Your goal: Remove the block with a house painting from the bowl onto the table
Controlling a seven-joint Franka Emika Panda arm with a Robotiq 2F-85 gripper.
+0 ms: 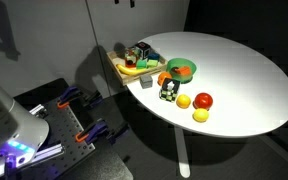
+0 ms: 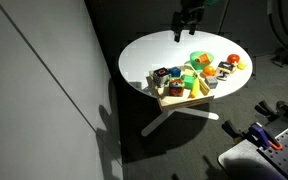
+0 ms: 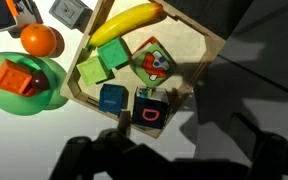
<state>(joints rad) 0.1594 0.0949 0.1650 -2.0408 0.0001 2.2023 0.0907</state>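
In the wrist view the block with a house painting [image 3: 154, 65] is a pale cube with a red-orange picture. It lies in the tan, squarish bowl [image 3: 206, 42] beside green blocks [image 3: 104, 62], a banana [image 3: 129, 20], a blue block [image 3: 112, 97] and a dark block with a red letter [image 3: 149, 113]. My gripper [image 3: 174, 162] hangs high above the bowl, open and holding nothing; its dark fingers [image 3: 81, 157] frame the bottom of that view. In an exterior view the gripper [image 2: 189, 22] is well above the round white table [image 2: 154, 55]. The bowl [image 1: 182, 70] sits at the table's edge.
A round green bowl [image 3: 24, 88] holding a red piece sits next to the tan bowl, with an orange [image 3: 41, 40] close by. More fruits [image 1: 202, 100] and a dark cube [image 1: 168, 92] lie on the table [image 1: 244, 80]. Clamps and equipment [image 1: 79, 115] stand on the robot's separate mounting table.
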